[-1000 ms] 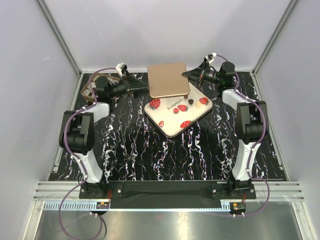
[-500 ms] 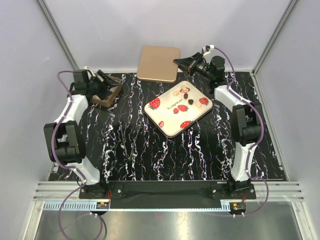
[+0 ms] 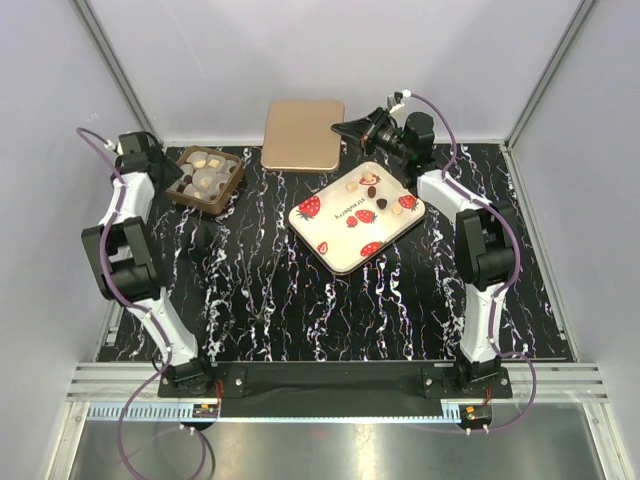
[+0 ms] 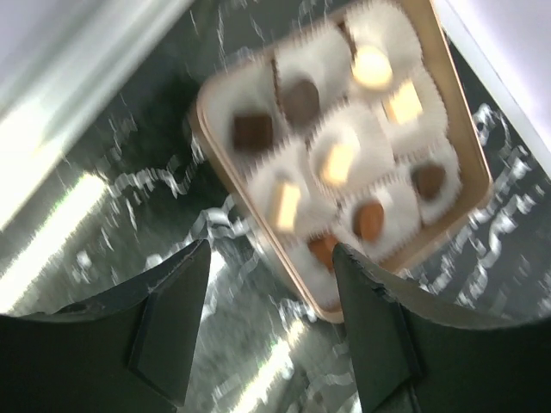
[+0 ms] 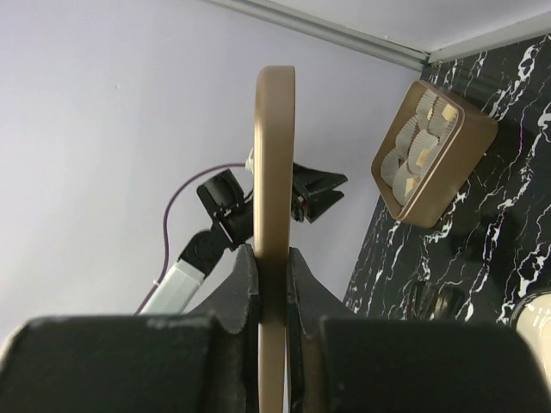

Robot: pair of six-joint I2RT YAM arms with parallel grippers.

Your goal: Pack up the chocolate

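Several small chocolates (image 3: 372, 190), dark and tan, lie at the far end of the strawberry-print tray (image 3: 340, 250). More sit in the white paper cups of the open brown box (image 3: 205, 180), which fills the left wrist view (image 4: 344, 155). My left gripper (image 3: 166, 170) is open and empty just left of the box, its fingers (image 4: 172, 327) apart over the table. My right gripper (image 3: 345, 130) is shut on the edge of the tan lid (image 3: 302, 134), held in the air at the back. The lid shows edge-on (image 5: 275, 172) between the fingers (image 5: 241, 292).
The table is black marble-patterned (image 3: 300, 300). White walls and metal posts close it in at the back and sides. The brown box also shows in the right wrist view (image 5: 430, 151), with the left gripper (image 5: 314, 189) behind the lid.
My right gripper has carried the lid left and back, off the tray, uncovering the chocolates there. My left arm has swung left and down, and now sits at the box's left side.
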